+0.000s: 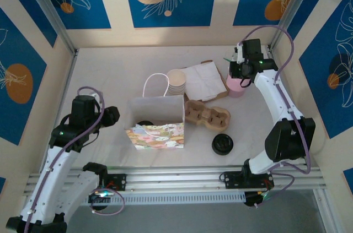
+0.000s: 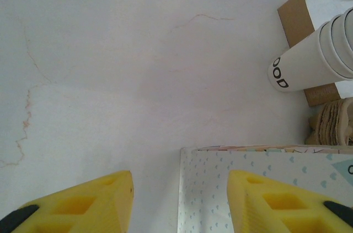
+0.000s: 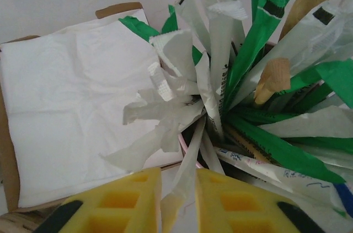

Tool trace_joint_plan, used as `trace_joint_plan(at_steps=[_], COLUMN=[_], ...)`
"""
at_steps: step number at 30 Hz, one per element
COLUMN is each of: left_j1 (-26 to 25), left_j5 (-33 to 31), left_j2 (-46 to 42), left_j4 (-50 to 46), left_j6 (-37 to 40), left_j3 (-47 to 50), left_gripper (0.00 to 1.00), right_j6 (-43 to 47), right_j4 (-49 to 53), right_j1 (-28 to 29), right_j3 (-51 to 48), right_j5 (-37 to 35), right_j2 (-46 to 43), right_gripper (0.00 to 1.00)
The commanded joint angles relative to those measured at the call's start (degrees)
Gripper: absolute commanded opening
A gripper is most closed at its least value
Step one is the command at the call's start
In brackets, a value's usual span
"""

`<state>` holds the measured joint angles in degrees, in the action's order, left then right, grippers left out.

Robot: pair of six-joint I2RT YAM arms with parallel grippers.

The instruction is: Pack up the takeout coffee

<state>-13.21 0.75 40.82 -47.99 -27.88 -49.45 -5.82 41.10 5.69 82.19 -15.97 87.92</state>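
Left gripper (image 1: 110, 116): high over the white table (image 1: 110, 73), just left of the paper bag; in the left wrist view its yellow fingers (image 2: 99, 202) stand apart with nothing between them, only bare table and the bag's edge below
Paper bag (image 1: 157, 110): upright and open-topped, white inside, with a flowered pattern on its near face and a white loop handle rising behind it
Stack of cups (image 1: 177, 80): cream and lidless, just behind the bag's right corner (the left wrist view shows them nested, with black letters on the outermost)
Napkins (image 1: 203, 79): a white folded pile on a brown cardboard piece, touching the cup stack on its right
Cup carrier (image 1: 207, 114): brown moulded pulp, lying flat just right of the bag and in front of the napkins
Takeout coffee (image 1: 222, 144): a black lid seen as a disc, standing on the table in front of the carrier's right end, apart from the bag and from both grippers
Pink cup (image 1: 237, 87): right of the napkins, stuffed with green and white wrapped packets and wooden sticks
Right gripper (image 1: 241, 69): right above the pink cup, jaws drawn close on a white wrapper (image 3: 182, 186) that runs down between the yellow fingers
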Motion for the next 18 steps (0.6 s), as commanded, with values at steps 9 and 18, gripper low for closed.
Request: trace_joint_plan(at_steps=[9,18], left_j1=[-0.38,-0.41], left_j5=[-0.89,-0.43], left_j2=[-0.26,-0.31], left_j4=[-1.58,-2.02], left_j6=[0.90,0.98], left_j3=[-2.67,-3.37], left_gripper=[0.48,0.48], right_j6=[1.96,3.67], right_j4=[4.91,12.34], right_j1=[1.88,3.29], right_j3=[5.96,12.51], right_j5=[-4.51,-5.81], right_j2=[-2.38,-12.03], right_gripper=[0.00,0.00])
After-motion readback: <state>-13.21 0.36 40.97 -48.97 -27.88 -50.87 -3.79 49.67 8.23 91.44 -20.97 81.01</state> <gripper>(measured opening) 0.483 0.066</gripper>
